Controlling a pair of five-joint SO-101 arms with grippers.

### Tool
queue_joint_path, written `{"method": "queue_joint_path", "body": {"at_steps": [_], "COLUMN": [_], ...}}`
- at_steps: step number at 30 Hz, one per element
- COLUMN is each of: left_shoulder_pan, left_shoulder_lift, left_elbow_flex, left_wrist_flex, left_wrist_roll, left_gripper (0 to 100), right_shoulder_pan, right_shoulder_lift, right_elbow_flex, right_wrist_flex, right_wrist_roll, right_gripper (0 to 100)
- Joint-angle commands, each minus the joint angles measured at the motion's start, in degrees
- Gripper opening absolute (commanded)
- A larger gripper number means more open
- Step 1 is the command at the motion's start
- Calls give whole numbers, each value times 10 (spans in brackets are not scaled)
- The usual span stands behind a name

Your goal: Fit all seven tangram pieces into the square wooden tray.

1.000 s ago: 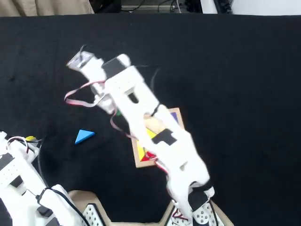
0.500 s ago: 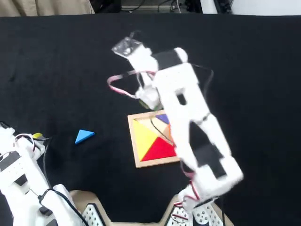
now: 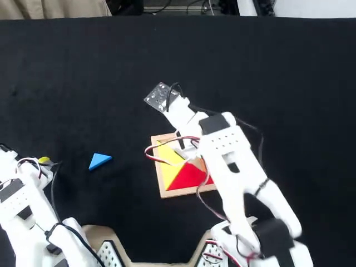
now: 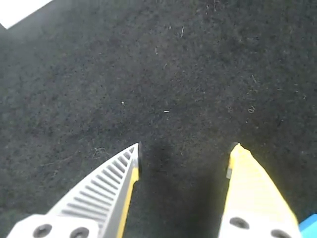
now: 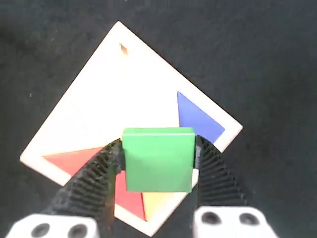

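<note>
The square wooden tray (image 3: 162,190) is lying on the black table cover (image 3: 289,83) near the middle of the high view, turned slightly off square to the table's edges. Inside it, a yellow triangle (image 3: 168,158) is sitting against the side nearer the left arm. A red triangle (image 3: 189,177) is sitting along the side nearer the arms' bases, and the two are meeting edge to edge. A dark blue triangle (image 5: 197,116) is resting against another side of the tray near a corner, and much of the tray floor beside it is showing bare wood.

The right gripper (image 5: 157,144) is hanging above the tray and clamping a green square (image 5: 158,161) between its two black ridged fingers (image 5: 94,178), one pressing on each opposite side. The square is being held flat over the spot where red and yellow meet; whether it is touching the tray I cannot tell. The right arm (image 3: 233,167) is covering part of the tray in the high view.

A light blue triangle (image 3: 100,161) is lying on the cover well apart from the tray, on the left arm's side. The left gripper (image 4: 183,158) is hovering near that triangle with its jaws spread and nothing between them, pointing down at bare cover
</note>
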Motion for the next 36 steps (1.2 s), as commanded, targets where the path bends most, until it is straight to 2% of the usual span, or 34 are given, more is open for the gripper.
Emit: {"method": "queue_joint_path", "body": {"at_steps": [1,6,13,18,20,24,31,36], "left_shoulder_pan": [7,7,7,7,7,7,7,7], "left_shoulder_lift": [-5,-5,-4,-4,-4,-4,-4,-4], "left_elbow_flex": [-4,-4,-4,-4,-4,-4,-4,-4], "left_wrist_flex": [-7,-7,-9,-10,-10,-10,-10,-11], "left_wrist_roll": [-3,-3,-3,-3,-3,-3,-3,-3], "left_gripper": [288,288,288,288,288,288,288,288], "right_shoulder_pan": [-15,-18,-18,-22,-22,-22,-14,36], "right_shoulder_lift": [56,117,121,121,121,121,117,69], "right_elbow_flex": [-1,-3,0,4,4,5,3,5], "right_wrist_flex": [-35,-89,-85,-76,-76,-69,-71,-74], "right_wrist_roll": [-31,-30,-30,-30,-25,10,13,10], "right_gripper": [120,120,125,255,276,230,212,183]}}
